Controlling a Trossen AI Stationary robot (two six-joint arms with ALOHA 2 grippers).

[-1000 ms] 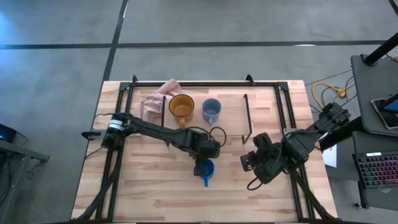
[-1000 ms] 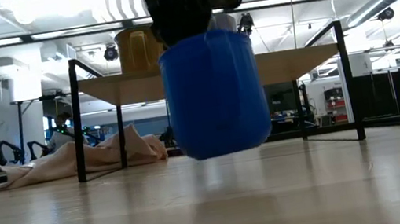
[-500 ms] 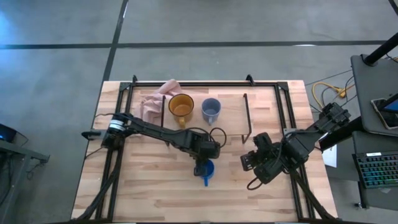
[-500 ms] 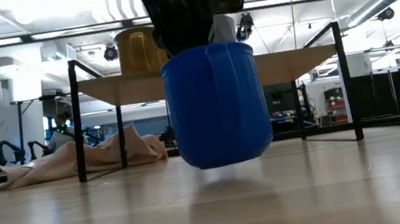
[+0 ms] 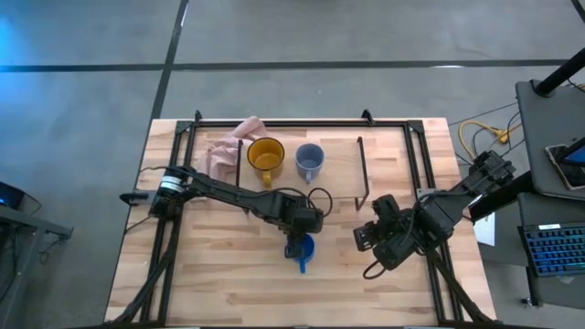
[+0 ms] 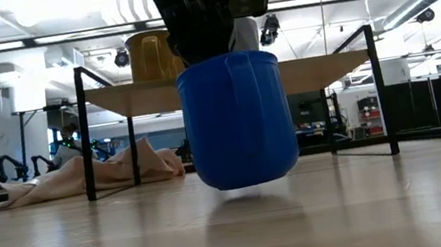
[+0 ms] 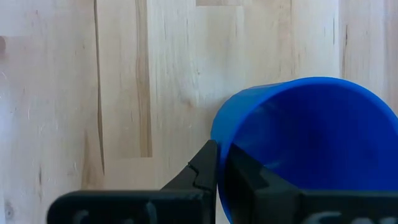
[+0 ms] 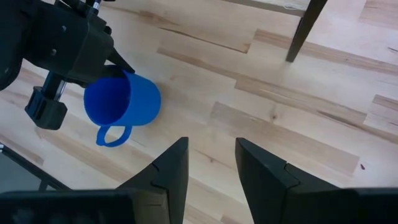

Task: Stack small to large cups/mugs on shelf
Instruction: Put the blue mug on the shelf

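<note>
My left gripper [image 5: 296, 243] is shut on the bright blue mug [image 5: 305, 249], which hangs near the middle of the table's near half, in front of the shelf [image 5: 340, 169]. In the low view the mug [image 6: 238, 121] is nearly upright, its base just over the tabletop. The yellow mug [image 5: 265, 155] and the grey-blue mug [image 5: 309, 162] stand side by side on the shelf's plank. My right gripper [image 8: 211, 158] is open and empty, to the right of the blue mug [image 8: 127, 102]. My left gripper holds the blue mug by its rim [image 7: 217, 134], one finger [image 7: 205, 171] outside the wall and one finger [image 7: 245, 177] inside. The fingers come from above, pointing down. The mug hangs below them, nearly upright; whether its base touches the table I cannot tell.
A pink cloth [image 5: 227, 146] lies at the shelf's left end, partly under it. The shelf's black wire legs [image 6: 382, 90] stand behind the blue mug. The blue mug's handle [image 8: 109, 135] points toward the table's near edge. Bare tabletop lies at the near left [image 5: 201, 265].
My left gripper has gone down with the blue mug. The mug, tilted and higher a second ago, now hangs more upright with its base close to the tabletop.
</note>
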